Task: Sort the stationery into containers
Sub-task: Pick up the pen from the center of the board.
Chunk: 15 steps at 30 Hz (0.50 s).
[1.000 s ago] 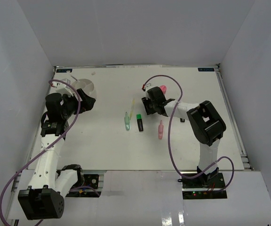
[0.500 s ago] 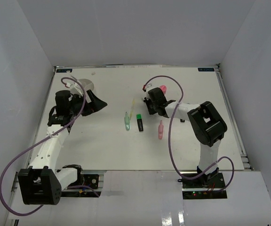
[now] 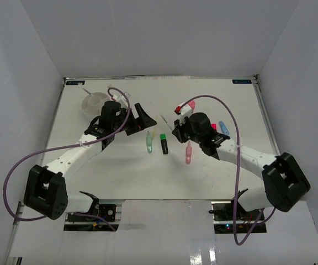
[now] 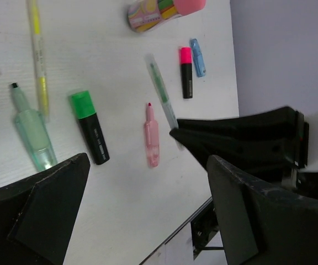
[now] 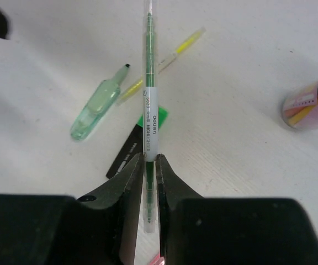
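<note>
In the right wrist view, the right end effector (image 5: 149,165) is at the bottom of the frame with its two fingers pressed together on the thin green pen (image 5: 149,83). It grips the pen near one end, so the long barrel points straight up the frame. This looks like a pick for carrying. The pen's tail end sticks out below the fingertips, in front of the fingers, and I cannot tell whether the pen has cleared the table (image 3: 120,176).

Beneath the pen lies the green-capped marker (image 5: 127,152), partly covered by it. To the upper left are the pale green marker (image 5: 95,113) and the yellow pen (image 5: 173,55), apparently touching. The patterned tube (image 5: 313,105) is cut off at the right edge.

In the left wrist view, the left end effector (image 4: 148,182) is empty with its fingers spread wide high over the table, probably moving in to take over the held pen. Higher in that frame a pink-capped marker (image 4: 186,72) and a blue marker (image 4: 197,55) lie side by side.

In the overhead view, the organiser cup (image 3: 94,102) sits farthest away at the upper left, well apart from the stationery. The left arm and its cable cross its near edge, and I cannot make out its dividers or contents. No tape roll is visible.
</note>
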Motion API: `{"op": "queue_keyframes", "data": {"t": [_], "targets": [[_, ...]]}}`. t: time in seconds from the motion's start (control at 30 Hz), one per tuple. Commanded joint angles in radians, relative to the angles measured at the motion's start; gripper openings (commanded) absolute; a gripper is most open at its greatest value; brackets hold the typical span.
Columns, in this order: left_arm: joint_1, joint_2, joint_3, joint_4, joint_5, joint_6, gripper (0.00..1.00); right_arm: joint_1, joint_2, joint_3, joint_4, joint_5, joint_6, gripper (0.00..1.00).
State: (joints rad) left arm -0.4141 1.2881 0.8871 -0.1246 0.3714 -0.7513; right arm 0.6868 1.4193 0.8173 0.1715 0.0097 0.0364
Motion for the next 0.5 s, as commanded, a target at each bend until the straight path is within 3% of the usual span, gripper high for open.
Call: {"op": "queue_keyframes", "data": {"t": [0.0, 0.27, 0.37, 0.47], "targets": [[-0.069, 0.068, 0.091, 0.066, -0.092, -0.071, 0.98, 0.008, -0.103, -0.079, 0.115, -0.094, 0.023, 0.19], [-0.206, 0.207, 0.226, 0.086, -0.210, -0.089, 0.98, 0.011, -0.246, -0.158, 0.160, -0.134, 0.026, 0.21], [-0.229, 0.247, 0.253, 0.086, -0.224, -0.100, 0.88, 0.011, -0.267, -0.179, 0.169, -0.142, 0.028, 0.22], [-0.245, 0.272, 0.266, 0.086, -0.226, -0.103, 0.71, 0.010, -0.283, -0.191, 0.174, -0.140, 0.028, 0.22]]}}
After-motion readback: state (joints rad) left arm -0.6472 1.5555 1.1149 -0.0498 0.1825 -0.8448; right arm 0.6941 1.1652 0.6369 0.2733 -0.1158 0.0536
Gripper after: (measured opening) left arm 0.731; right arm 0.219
